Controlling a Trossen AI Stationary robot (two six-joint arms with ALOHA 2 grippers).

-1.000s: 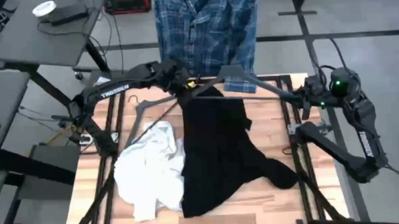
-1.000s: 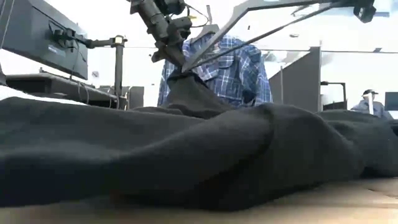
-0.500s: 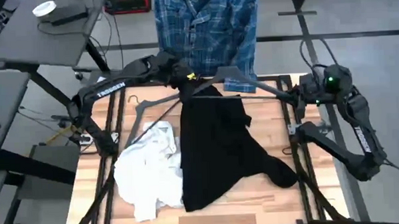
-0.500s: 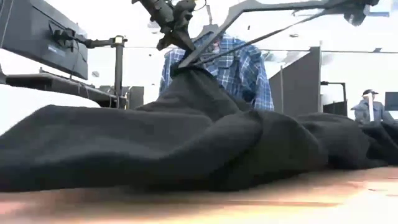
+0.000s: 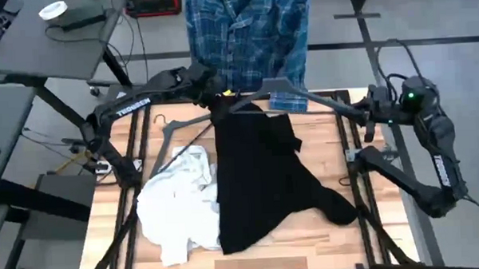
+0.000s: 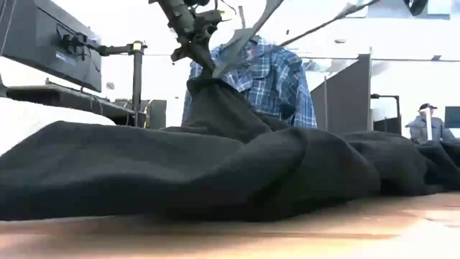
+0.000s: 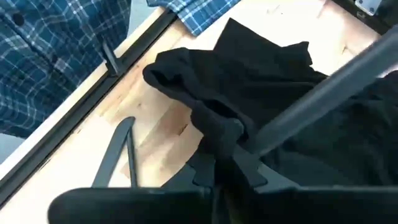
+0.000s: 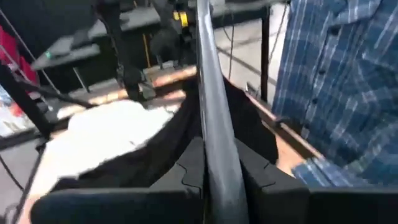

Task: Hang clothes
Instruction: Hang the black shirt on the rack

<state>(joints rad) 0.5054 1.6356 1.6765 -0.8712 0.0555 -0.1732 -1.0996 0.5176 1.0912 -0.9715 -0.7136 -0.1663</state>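
The black top [image 5: 257,182] lies spread down the middle of the table, and its far end is raised. My left gripper [image 5: 217,106] is shut on that raised end, beside the left tip of a grey hanger [image 5: 302,100]. The hanger is held in the air over the table's far part. My right gripper [image 5: 365,114] is shut on the hanger's right arm. The white top [image 5: 178,204] lies crumpled on the table, left of the black one. The plaid shirt [image 5: 248,34] hangs beyond the far edge. My left gripper pinches a bunched fold of the black top's far end [image 7: 221,134] between its two fingers, slanting down from the far left. The hanger's left tip [image 7: 255,142] meets the cloth there. That end is lifted into a peak [image 6: 208,90]; the rest lies on the table. My right gripper pinches the hanger's right arm near its free end [image 8: 211,158] between its two fingers [image 8: 189,171]. It comes nearly level from the table's right, and the fingers lie along the arm. The hanger is clear of the table, and its arm runs away toward my left gripper.
A second dark hanger [image 5: 175,125] lies on the wood at the far left, also seen as the hanger [image 7: 118,149] in the left wrist view. Dark frame rails [image 5: 362,202] run along the table's left and right sides. A desk [image 5: 44,37] stands beyond the far left corner.
My left gripper has risen a little, drawing the black top's far end up into a taller peak; the near part has slid slightly on the wood. The hanger has tipped, so its right arm now climbs more steeply toward my right gripper, which has rolled.
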